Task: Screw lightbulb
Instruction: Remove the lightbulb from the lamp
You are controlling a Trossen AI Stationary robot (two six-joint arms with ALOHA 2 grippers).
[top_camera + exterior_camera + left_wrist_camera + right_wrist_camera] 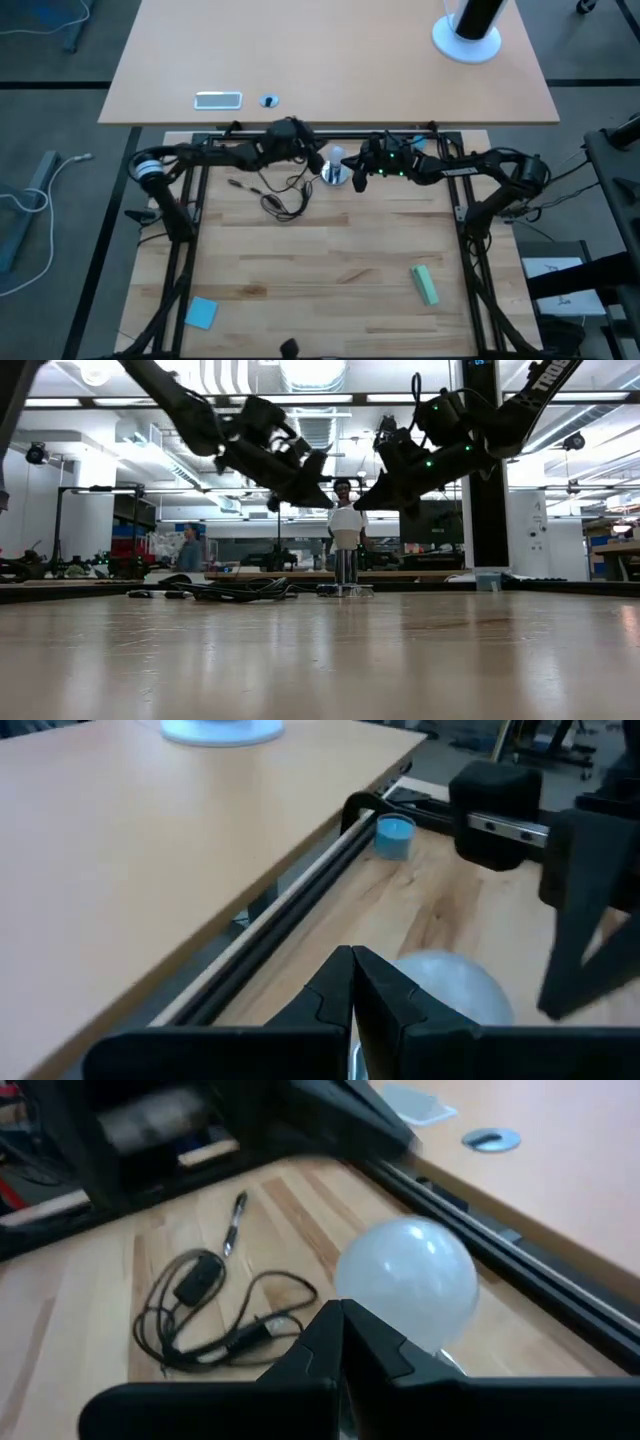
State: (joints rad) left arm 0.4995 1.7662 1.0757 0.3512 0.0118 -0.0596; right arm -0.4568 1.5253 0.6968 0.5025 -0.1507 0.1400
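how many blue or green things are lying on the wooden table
3. A blue square pad near the front left corner, a green block toward the front right, and a small blue cap at the back edge near the rail. Others may hide under the arms.

Overhead, table-level, two close wrist views; all share lightbulb (337, 157).

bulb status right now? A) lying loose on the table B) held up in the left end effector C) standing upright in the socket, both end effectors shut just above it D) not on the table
C: in the low view the lightbulb stands upright on the socket, with the left end effector and the right end effector closed at either side of its top, neither one gripping it.
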